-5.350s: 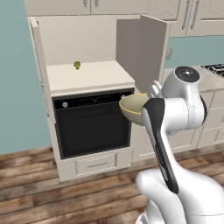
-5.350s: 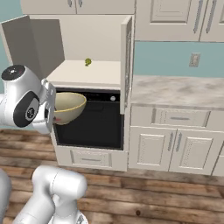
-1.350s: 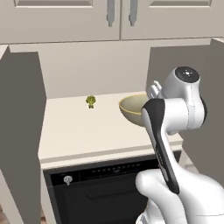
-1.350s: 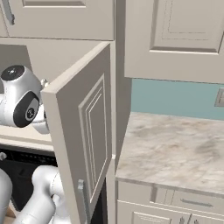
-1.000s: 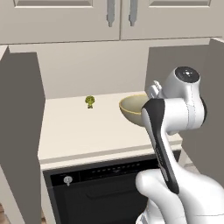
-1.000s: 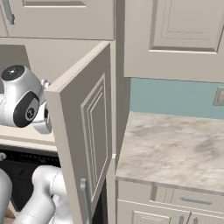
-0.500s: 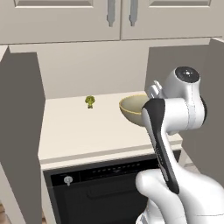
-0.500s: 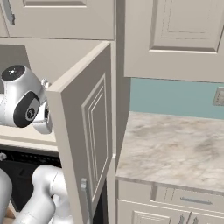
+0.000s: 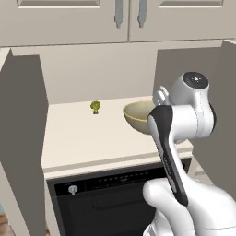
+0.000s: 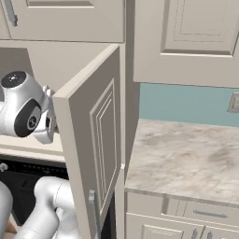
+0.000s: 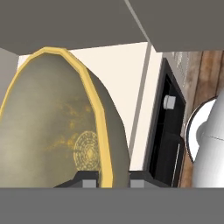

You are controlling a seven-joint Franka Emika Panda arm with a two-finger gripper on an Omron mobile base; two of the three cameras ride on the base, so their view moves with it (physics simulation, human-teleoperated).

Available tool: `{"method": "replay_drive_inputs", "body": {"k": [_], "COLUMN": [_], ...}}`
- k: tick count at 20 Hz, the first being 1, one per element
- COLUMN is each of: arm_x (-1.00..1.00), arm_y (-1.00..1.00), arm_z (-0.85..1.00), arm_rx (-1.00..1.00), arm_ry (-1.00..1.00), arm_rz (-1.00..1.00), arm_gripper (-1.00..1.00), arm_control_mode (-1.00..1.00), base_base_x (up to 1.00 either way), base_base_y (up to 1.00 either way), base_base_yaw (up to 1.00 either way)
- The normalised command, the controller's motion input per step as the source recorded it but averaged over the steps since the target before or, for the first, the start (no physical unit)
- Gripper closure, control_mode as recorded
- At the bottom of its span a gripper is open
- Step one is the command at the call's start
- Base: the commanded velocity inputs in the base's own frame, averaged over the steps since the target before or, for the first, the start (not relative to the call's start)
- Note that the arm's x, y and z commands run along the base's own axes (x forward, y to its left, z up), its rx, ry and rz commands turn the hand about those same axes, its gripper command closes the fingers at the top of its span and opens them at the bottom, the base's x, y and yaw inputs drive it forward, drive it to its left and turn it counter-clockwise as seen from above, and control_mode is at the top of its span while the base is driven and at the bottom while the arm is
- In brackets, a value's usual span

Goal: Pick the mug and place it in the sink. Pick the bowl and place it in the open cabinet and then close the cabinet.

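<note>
The wide, shallow olive-tan bowl with a paler yellow rim (image 9: 140, 115) is held over the right part of the plain beige shelf floor (image 9: 83, 138) of the cream two-door cabinet (image 9: 25, 133), above the black oven (image 9: 106, 203). Both cabinet doors stand open. The bowl is upright in the left base view, mouth facing up; being round, it has no long axis in plan, and its widest span lies level with the shelf. Whether its base touches the shelf or hangs just above it cannot be told.

In the hand view the two dark fingers (image 11: 89, 180) are closed on the bowl's rim at 6 o'clock, one on the inside wall and one on the outside. The gripper (image 11: 110, 180) therefore holds the bowl by a thin edge only.

Hazards from this position:
- Releasing while the bowl is above the shelf would likely let it drop and rock or tip, since the hold is at one edge.
- The bowl appears close to the shelf's front right area; placed too near the front lip, it could block the door or be struck on closing.
- The right door (image 10: 93, 140) stands near the arm; a wide withdrawal could knock it.
- A small green broccoli-like item (image 9: 95, 107) lies at about 10 o'clock from the bowl, apart from it; sliding the bowl that way risks contact.
</note>
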Motion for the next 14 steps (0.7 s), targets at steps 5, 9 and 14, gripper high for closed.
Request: {"method": "replay_drive_inputs", "body": {"k": [5,9,14], "arm_x": [0.00,0.00,0.15], "arm_y": [0.33,0.29,0.10], "arm_z": [-0.38,-0.29,-0.19], "arm_rx": [0.03,0.05,0.03], "arm_ry": [-0.11,-0.10,-0.02], "arm_rz": [0.00,0.00,0.00], "arm_gripper": [1.00,1.00,1.00], "arm_control_mode": [-1.00,-1.00,-1.00], "base_base_x": [0.00,0.00,0.00], "base_base_y": [0.00,0.00,0.00], "base_base_yaw": [0.00,0.00,0.00]}}
